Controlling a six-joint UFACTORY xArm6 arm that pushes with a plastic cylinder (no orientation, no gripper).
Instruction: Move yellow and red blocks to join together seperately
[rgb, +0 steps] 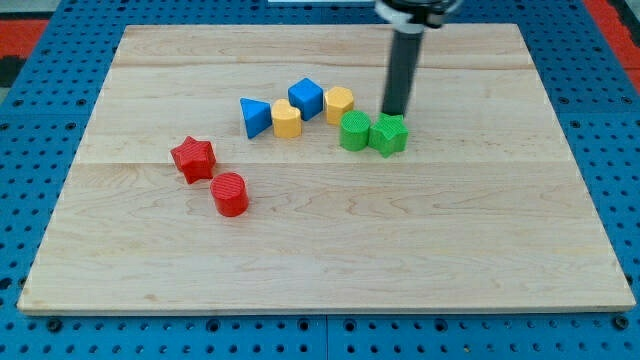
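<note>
A red star block (193, 158) and a red cylinder (230, 194) lie close together at the view's left of the board, a small gap between them. A yellow block (287, 121) sits between a blue triangle (256, 117) and a blue cube (306, 98). A second yellow block (338, 104) lies just right of the blue cube. My tip (395, 112) is just above the green star block (389, 135) and to the right of the second yellow block, apart from it.
A green cylinder-like block (354, 132) touches the green star's left side. The wooden board (320, 260) rests on a blue pegboard surface (30, 150). The rod (401, 70) comes down from the view's top.
</note>
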